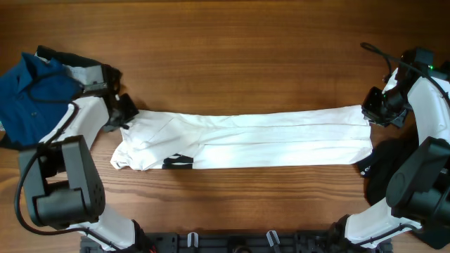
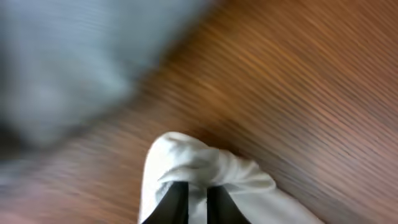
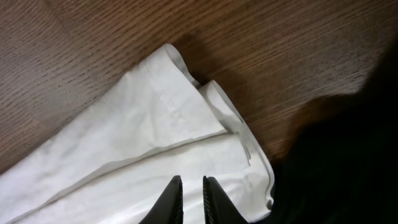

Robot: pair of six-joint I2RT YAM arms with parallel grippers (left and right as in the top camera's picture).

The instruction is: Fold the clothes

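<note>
The clothes here are chiefly a white T-shirt (image 1: pixel 267 137), folded lengthwise into a long strip across the table, with a bit of black print (image 1: pixel 179 161) near its left end. My left gripper (image 1: pixel 126 116) is at that left end. In the left wrist view the gripper (image 2: pixel 198 199) is shut on a bunched fold of the white T-shirt (image 2: pixel 186 155). My right gripper (image 1: pixel 371 116) is at the strip's right end. In the right wrist view its fingers (image 3: pixel 193 186) stand close together over the shirt (image 3: pixel 137 124), with white fabric in the narrow gap.
A blue garment (image 1: pixel 31 91) and a grey-and-black one (image 1: pixel 77 69) are heaped at the back left, behind my left arm. A black garment (image 1: pixel 383 169) lies at the right, touching the shirt's end (image 3: pixel 348 155). The table is bare wood (image 1: pixel 232 56).
</note>
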